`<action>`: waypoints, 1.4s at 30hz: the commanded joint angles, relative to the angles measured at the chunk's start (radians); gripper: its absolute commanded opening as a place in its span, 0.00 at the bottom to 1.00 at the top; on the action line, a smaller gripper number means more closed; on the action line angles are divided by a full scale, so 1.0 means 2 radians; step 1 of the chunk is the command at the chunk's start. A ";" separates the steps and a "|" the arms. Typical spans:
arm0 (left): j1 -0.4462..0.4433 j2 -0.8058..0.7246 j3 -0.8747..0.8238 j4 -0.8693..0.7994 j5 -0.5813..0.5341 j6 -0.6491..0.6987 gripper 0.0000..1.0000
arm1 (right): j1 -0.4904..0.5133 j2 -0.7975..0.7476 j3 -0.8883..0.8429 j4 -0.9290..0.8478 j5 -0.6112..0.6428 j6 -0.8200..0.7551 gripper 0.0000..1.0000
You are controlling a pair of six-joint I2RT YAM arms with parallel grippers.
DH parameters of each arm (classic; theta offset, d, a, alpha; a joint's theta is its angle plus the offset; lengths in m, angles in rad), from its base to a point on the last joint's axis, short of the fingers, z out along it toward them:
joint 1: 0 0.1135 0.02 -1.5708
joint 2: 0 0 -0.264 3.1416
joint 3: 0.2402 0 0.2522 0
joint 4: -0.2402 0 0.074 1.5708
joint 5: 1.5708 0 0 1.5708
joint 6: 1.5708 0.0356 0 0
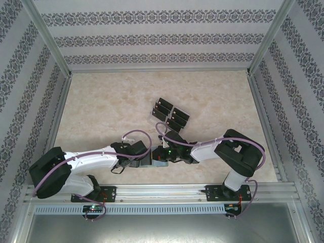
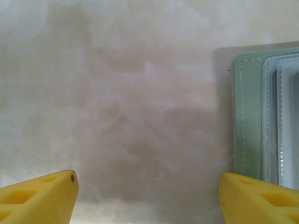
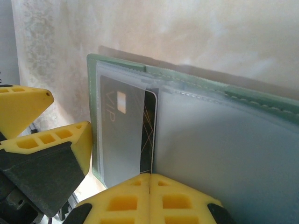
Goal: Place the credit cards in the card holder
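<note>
The flat grey-green card holder lies open on the pale marbled worktop, between the two arms. One small black card sits partly inside its clear pocket. The right tool has its yellow tips pressed together at that card's near edge; I cannot tell if it pinches the card. The left tool is spread apart over bare worktop, just beside the holder. More black cards lie together farther back.

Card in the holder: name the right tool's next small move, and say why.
Probably slide the card deeper into the clear pocket of the holder: a dark strip of card lies uncovered, and the shut right tool seems to pinch its near edge.
</note>
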 commanded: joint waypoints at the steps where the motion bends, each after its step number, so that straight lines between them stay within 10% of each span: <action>1: -0.001 0.007 -0.008 0.017 0.003 -0.001 0.79 | 0.008 0.003 0.009 0.004 0.009 0.011 0.00; 25: -0.007 0.006 -0.020 0.029 0.004 -0.009 0.79 | 0.025 0.021 0.024 0.012 0.016 0.027 0.01; 36: -0.007 -0.008 -0.019 0.019 -0.006 -0.022 0.79 | 0.010 -0.070 0.048 -0.142 0.034 -0.032 0.34; 42: -0.001 -0.047 -0.012 -0.017 -0.030 -0.028 0.80 | 0.003 -0.078 0.079 -0.231 0.062 -0.067 0.21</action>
